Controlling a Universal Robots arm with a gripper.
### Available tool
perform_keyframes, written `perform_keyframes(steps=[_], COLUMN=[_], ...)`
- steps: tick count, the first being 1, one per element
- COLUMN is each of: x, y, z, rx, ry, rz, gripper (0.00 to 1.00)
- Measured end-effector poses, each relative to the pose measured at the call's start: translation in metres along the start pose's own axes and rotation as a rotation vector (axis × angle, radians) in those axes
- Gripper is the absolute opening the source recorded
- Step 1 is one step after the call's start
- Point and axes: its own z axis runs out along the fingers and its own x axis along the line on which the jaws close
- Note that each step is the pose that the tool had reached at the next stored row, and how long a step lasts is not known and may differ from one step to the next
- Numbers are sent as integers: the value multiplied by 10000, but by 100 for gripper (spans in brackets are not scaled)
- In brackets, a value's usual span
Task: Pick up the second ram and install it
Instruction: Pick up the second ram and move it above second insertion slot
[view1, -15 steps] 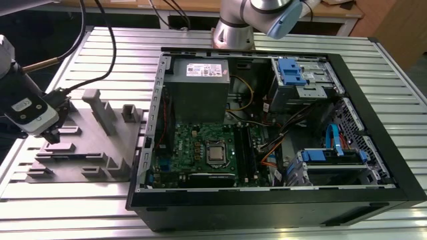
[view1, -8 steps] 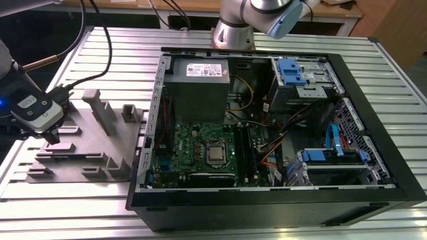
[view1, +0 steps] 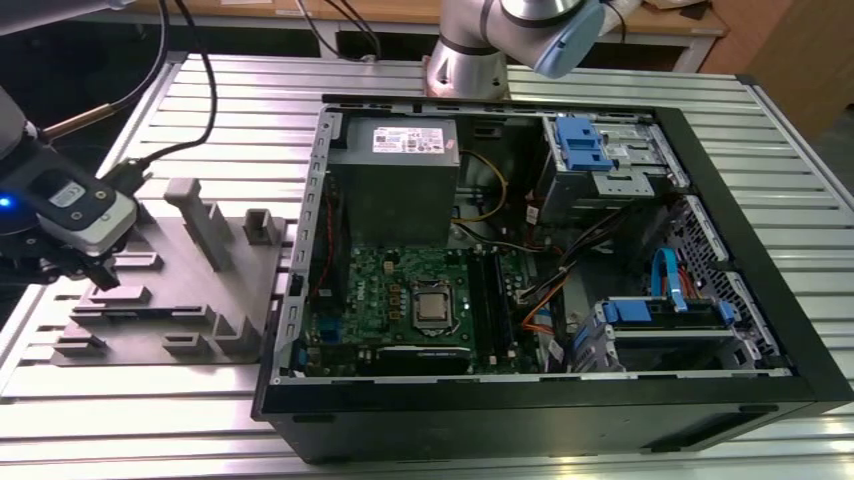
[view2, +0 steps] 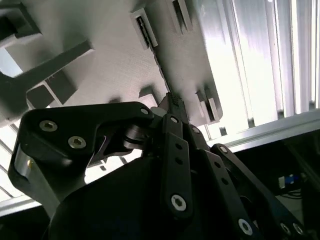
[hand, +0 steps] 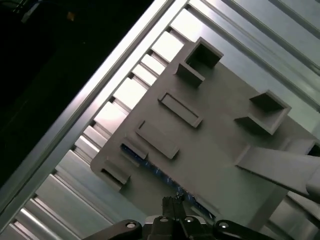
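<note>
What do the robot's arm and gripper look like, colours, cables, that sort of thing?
The arm is silver-grey tubing with a pale blue joint cap. Its wrist carries a white-and-grey box beside a blue light, and black cables trail from it. The gripper is black, built of jointed flat links with silver screw heads.

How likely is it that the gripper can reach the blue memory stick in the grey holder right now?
Probably yes: in the first wrist view the gripper hangs close above the memory stick, which stands on edge in the grey holder, with nothing between them.
</note>
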Motion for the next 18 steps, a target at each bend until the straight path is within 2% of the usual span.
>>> perform_keyframes(steps=[18], x=[0], y=[0], z=[15], rx=[-12], ry=[121], rz=[-3267], gripper=[7])
